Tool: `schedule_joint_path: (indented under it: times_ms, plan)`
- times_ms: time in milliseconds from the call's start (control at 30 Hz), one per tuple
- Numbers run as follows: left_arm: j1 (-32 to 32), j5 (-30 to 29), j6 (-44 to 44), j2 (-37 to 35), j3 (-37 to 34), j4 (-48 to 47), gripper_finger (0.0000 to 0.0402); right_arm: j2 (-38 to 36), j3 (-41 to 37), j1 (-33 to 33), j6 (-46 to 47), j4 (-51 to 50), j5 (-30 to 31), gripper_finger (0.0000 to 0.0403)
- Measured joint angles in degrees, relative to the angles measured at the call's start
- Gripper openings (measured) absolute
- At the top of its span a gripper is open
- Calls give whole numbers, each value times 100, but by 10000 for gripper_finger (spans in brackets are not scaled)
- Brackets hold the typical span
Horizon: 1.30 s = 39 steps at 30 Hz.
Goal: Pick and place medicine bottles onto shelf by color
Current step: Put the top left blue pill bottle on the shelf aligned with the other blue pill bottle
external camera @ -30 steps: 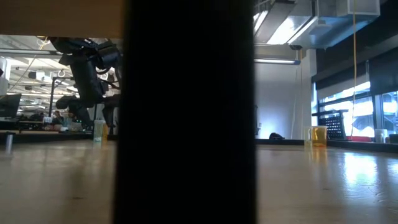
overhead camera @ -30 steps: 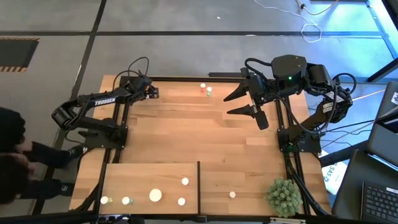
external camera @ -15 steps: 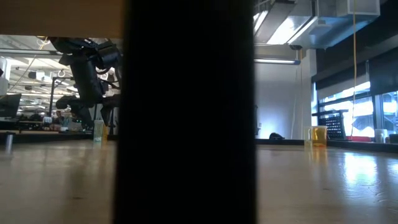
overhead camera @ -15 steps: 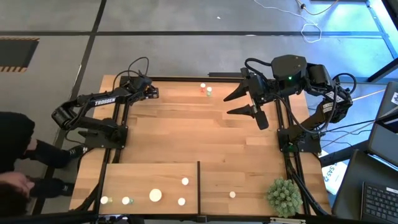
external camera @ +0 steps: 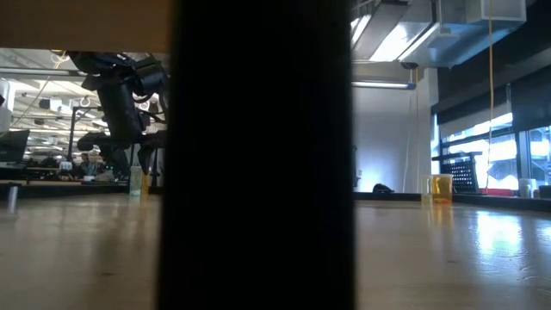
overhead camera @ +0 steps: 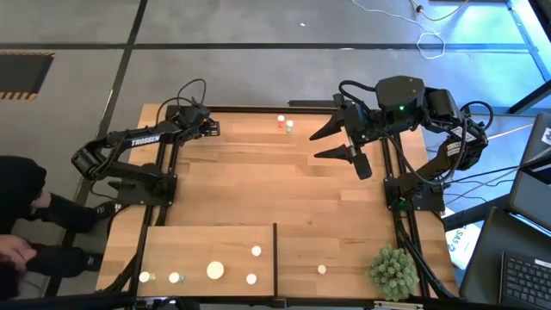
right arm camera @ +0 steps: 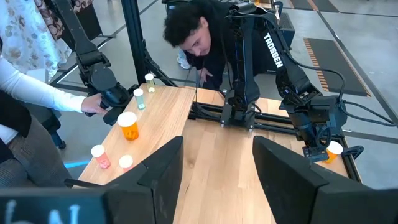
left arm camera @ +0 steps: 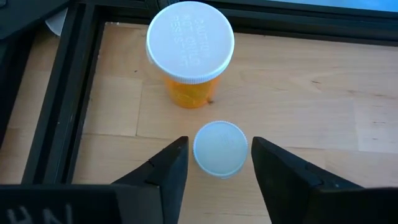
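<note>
Reading "TROSSEN" on left arm [overhead camera: 142,140], left gripper [left arm camera: 219,163] straddling small white-capped bottle [left arm camera: 219,148]

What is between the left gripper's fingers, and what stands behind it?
A small white-capped bottle sits between the left gripper's open fingers, not yet clamped. Behind it stands a wider orange bottle. The small bottle's body is hidden under its cap.

Orange bottle [left arm camera: 188,93], seemingly white cap [left arm camera: 190,40]

Far-edge pair [overhead camera: 284,125]: one reddish, one greenish bottle, upright, side by side.
Left corner [left arm camera: 189,53]: wide orange bottle; small white-capped bottle [left arm camera: 219,147] just beside.
Shelf [overhead camera: 207,241]: pale board, dark divider [overhead camera: 275,258], six white-capped bottles [overhead camera: 214,269] standing.
</note>
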Motion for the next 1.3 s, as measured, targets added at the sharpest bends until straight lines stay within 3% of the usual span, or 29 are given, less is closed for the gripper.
schedule_joint_path:
  times_ms: [800, 1300]
  plan:
    - [0, -2, 4, 0, 0, 0, 117, 0, 0, 0, 2, -1, 0, 197]
    - [-2, 256, 273, -11, 9, 11, 114, -2, 0, 0, -11, -3, 0, 197]
